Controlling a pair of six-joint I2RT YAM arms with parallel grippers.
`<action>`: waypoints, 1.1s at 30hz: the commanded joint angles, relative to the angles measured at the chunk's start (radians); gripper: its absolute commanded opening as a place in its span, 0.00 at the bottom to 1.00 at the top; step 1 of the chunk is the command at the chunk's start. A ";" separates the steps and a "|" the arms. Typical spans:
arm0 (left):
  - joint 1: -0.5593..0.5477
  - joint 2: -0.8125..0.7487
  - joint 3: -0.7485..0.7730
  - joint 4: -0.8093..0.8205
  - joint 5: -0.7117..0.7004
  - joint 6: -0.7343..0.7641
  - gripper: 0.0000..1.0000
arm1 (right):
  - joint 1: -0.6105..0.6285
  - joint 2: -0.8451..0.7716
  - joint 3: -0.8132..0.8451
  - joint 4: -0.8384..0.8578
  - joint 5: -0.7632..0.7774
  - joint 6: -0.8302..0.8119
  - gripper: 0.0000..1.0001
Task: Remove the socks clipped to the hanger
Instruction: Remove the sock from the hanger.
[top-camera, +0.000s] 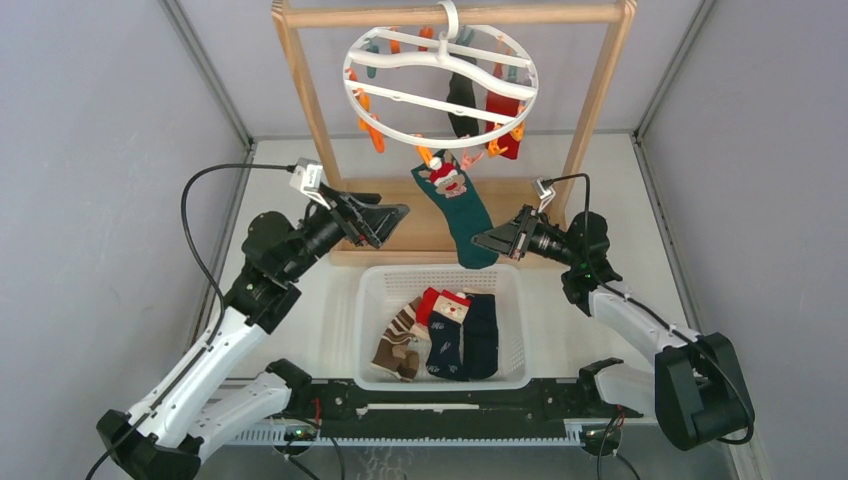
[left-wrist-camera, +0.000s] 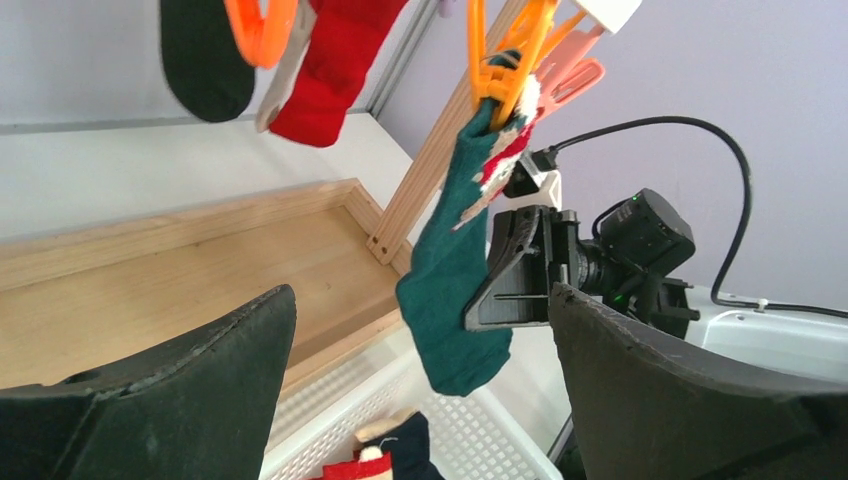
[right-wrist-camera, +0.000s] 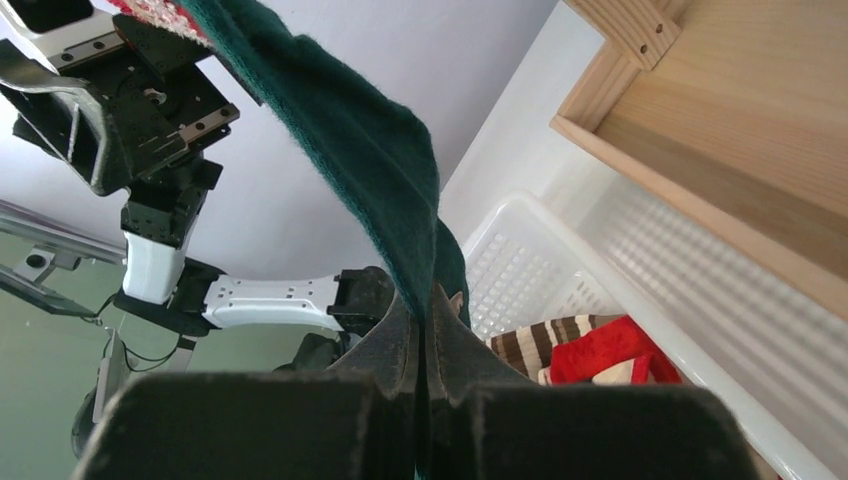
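My right gripper (top-camera: 480, 241) is clamped on the toe of the dark green fabric sock (top-camera: 455, 205), whose length runs up to an orange clip (top-camera: 430, 157) on the round white plastic hanger (top-camera: 440, 85); my left gripper (top-camera: 386, 224) gapes just beside.

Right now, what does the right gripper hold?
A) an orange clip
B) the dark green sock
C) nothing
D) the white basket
B: the right wrist view shows the right gripper closed on the lower end of the dark green sock, which is held above by an orange clip.
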 joint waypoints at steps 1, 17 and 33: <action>-0.040 0.014 0.094 0.054 -0.036 0.040 1.00 | -0.005 -0.029 0.003 0.054 -0.022 0.019 0.00; -0.085 0.115 0.172 0.192 -0.066 0.050 1.00 | 0.038 -0.023 0.003 0.067 -0.012 0.016 0.00; -0.091 0.239 0.268 0.232 -0.042 0.144 1.00 | 0.062 -0.025 0.003 0.054 -0.014 -0.004 0.00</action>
